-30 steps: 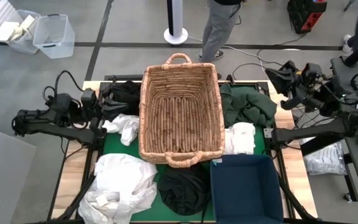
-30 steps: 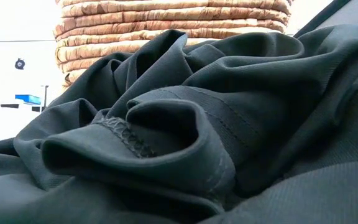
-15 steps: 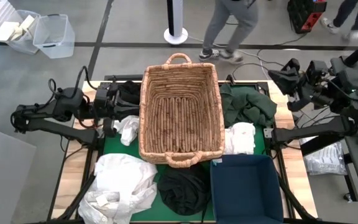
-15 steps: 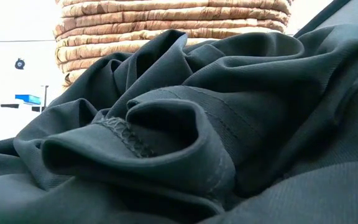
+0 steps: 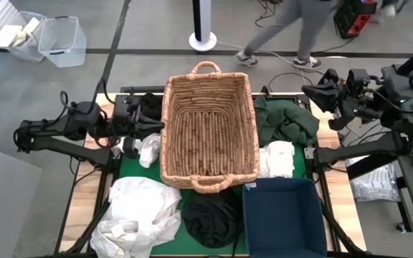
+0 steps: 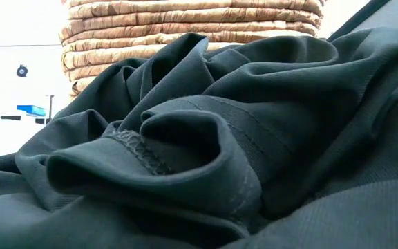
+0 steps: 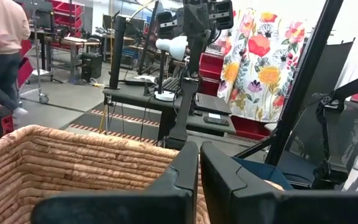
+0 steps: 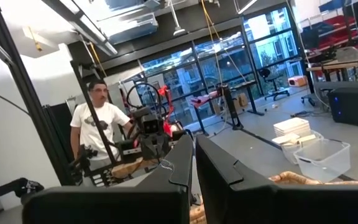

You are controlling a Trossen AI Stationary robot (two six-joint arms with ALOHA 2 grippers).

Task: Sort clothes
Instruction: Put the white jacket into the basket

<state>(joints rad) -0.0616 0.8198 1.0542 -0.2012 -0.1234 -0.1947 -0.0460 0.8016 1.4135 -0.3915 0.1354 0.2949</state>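
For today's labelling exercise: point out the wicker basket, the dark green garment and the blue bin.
wicker basket (image 5: 208,87): high view, far rim.
dark green garment (image 5: 285,122): high view, middle of the heap.
blue bin (image 5: 284,208): high view, bare floor.

wicker basket (image 5: 208,125) mid-table | blue bin (image 5: 284,218) near edge

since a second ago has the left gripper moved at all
Yes. In the high view the left gripper has moved slightly toward the wicker basket, from close to its left wall to right beside it, above the white garment.
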